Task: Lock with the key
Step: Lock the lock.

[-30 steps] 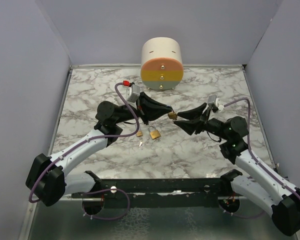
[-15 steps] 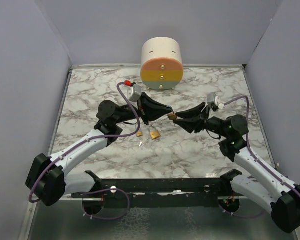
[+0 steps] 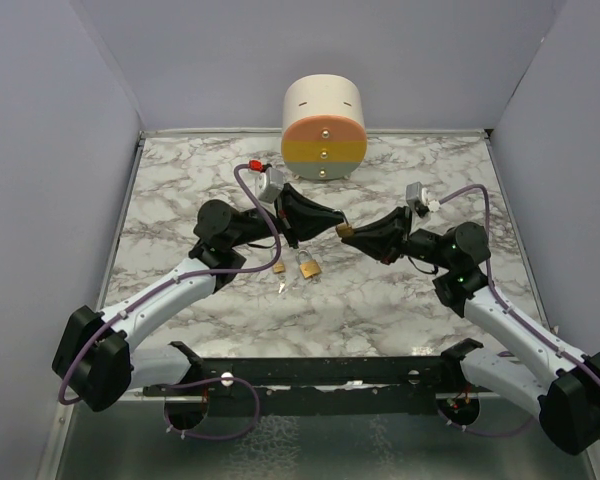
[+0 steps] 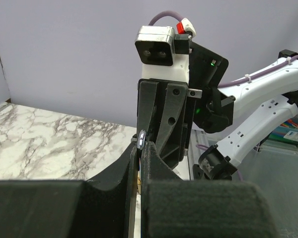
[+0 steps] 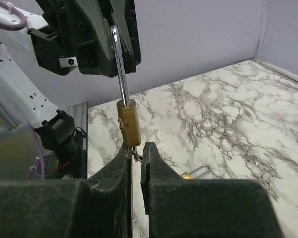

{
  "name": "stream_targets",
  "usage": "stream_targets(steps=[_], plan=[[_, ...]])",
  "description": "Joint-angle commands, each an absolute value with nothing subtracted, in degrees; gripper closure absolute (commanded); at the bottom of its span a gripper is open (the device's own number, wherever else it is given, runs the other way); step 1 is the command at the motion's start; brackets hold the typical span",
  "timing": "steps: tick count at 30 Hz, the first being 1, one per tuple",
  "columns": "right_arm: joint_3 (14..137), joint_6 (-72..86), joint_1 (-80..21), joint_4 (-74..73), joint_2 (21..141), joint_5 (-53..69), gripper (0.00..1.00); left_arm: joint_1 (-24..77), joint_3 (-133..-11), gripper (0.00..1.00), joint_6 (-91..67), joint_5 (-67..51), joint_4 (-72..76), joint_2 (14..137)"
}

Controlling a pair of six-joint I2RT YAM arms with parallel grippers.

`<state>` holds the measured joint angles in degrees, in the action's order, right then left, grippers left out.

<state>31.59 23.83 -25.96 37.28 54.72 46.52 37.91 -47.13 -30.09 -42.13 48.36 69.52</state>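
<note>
1. Above the marble tabletop [image 3: 180, 180], top view: my two jaws meet at the brass padlock [image 3: 346, 231], held aloft.
2. Left wrist: left jaws clamp its slim steel shackle [image 4: 140, 139].
3. Right wrist: right jaws pinch shut on the key [image 5: 136, 155] beneath the smooth, blocky brass body; turning looks undone.

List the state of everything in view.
held padlock, hanging upright in the air, shackle looks drawn out
left gripper, shut on its shackle
right gripper, shut on key below padlock body
second padlock, lying on table, untouched
drawer unit, drawers shut
</note>
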Motion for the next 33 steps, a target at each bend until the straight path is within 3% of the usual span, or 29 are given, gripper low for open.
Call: stream_targets(steps=[1, 20, 33], plan=[[33.25, 23.96, -26.28, 38.94, 54.85, 47.46, 0.98, 37.97, -48.82, 1.00, -30.19, -40.70, 50.02, 69.96], [27.23, 17.23, -26.26, 28.18, 51.55, 44.40, 0.98, 37.79, -56.69, 1.00, -25.05, -36.68, 49.20, 70.07], [21.54, 19.30, -26.27, 30.09, 51.04, 42.89, 0.98, 37.11, -55.97, 1.00, -21.31, -31.74, 49.39, 66.87]])
